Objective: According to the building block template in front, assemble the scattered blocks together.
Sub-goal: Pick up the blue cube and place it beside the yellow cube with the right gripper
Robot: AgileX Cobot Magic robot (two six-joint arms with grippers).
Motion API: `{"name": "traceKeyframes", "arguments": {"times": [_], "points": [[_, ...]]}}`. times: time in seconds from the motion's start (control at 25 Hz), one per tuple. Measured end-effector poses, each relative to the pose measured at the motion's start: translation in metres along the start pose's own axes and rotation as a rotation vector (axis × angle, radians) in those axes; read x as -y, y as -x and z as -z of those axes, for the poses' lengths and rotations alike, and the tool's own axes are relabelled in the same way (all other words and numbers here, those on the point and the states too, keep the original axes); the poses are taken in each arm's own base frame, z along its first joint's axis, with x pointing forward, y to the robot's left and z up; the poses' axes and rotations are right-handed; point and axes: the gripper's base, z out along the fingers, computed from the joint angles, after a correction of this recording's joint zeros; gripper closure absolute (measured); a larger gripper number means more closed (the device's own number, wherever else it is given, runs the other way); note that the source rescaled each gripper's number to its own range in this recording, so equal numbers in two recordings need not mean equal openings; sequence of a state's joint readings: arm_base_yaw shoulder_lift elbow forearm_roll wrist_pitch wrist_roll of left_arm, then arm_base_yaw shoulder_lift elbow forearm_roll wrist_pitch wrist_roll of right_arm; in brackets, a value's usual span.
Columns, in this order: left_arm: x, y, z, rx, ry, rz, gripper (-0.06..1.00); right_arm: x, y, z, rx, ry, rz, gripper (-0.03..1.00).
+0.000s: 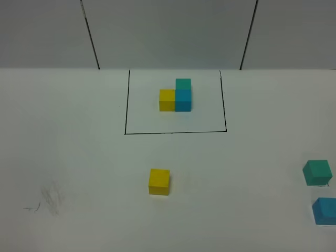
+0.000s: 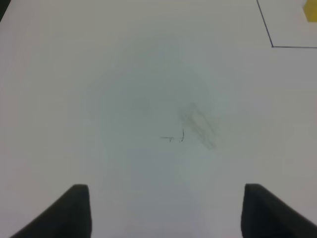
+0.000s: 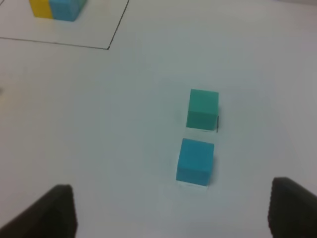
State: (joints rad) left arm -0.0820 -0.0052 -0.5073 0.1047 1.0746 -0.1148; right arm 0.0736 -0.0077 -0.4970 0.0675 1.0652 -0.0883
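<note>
The template (image 1: 176,96) stands inside a black outlined square (image 1: 126,105) at the back: yellow joined to blue, teal-green behind the blue. Its front cubes show in the right wrist view (image 3: 53,8). A loose yellow cube (image 1: 159,181) lies in front of the square. A loose teal-green cube (image 1: 317,172) and a loose blue cube (image 1: 325,210) lie at the right edge; the right wrist view shows the teal-green (image 3: 202,109) and the blue (image 3: 194,161). My left gripper (image 2: 166,210) is open over bare table. My right gripper (image 3: 171,210) is open, short of the blue cube. Neither arm shows in the exterior view.
The white table (image 1: 79,157) has faint pencil scuffs (image 1: 50,199) at the front left, also in the left wrist view (image 2: 193,126). A grey wall with two dark cables (image 1: 90,31) stands behind the table.
</note>
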Motion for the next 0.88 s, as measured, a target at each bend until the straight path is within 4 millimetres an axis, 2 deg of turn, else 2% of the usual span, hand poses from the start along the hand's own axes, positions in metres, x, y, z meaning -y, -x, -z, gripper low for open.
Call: {"name": "traceKeyframes", "arguments": {"times": [0.56, 0.76, 0.88], "points": [[0.0, 0.0, 0.0, 0.0, 0.0, 0.0, 0.53, 0.003, 0.0, -0.001, -0.006, -0.032, -0.057, 0.35], [0.0, 0.0, 0.0, -0.001, 0.0, 0.0, 0.53, 0.006, 0.011, -0.019, -0.124, -0.044, -0.09, 0.35], [0.0, 0.0, 0.0, -0.001, 0.0, 0.0, 0.53, 0.008, 0.028, -0.037, -0.218, -0.046, -0.103, 0.35]]}}
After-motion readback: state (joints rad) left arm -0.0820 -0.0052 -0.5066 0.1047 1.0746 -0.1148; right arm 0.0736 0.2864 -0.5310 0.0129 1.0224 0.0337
